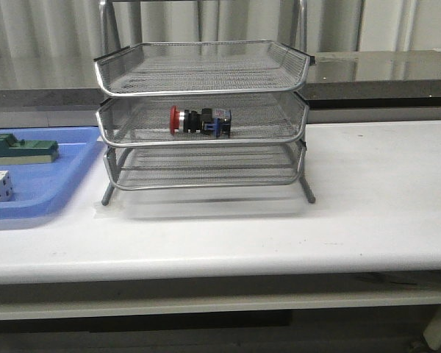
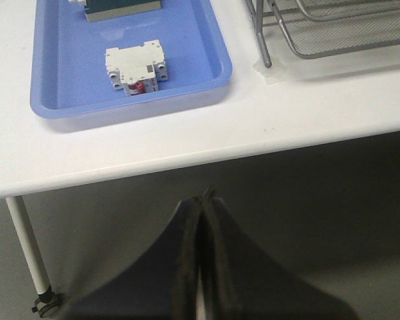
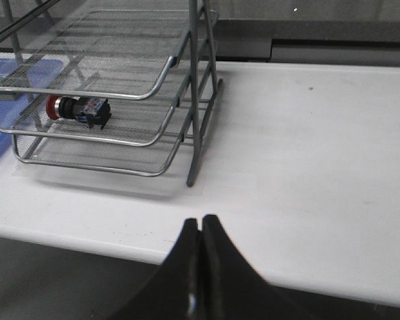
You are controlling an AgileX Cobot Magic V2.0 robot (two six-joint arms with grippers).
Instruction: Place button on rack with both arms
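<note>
Left gripper (image 2: 201,200): jaws pressed together, nothing between them; it hangs off the near edge of the surface, over the floor, with the blue tray beyond it.
Right gripper (image 3: 201,223): jaws pressed together, nothing held; it sits at the near edge of the surface, the rack beyond it at about 11 o'clock.
Surface (image 1: 367,191): white, with a rounded front edge; it carries the rack in the middle and the blue tray at the 9 o'clock side in the front view.
Blue tray (image 1: 55,193): flat plastic, just beside the rack's left leg, apart from it.
White block (image 2: 136,67): lies in the blue tray, near its front wall, a small red part on its near face.
Green block (image 1: 20,149): lies in the blue tray, farther back than the white block.
Rack (image 1: 206,88): three silver mesh tiers on thin legs, standing upright on the surface.
Button (image 1: 200,121): lies on its side in the middle tier, about centre, red head toward 9 o'clock and blue rear block toward 3 o'clock in the front view; both grippers are well apart from it.
</note>
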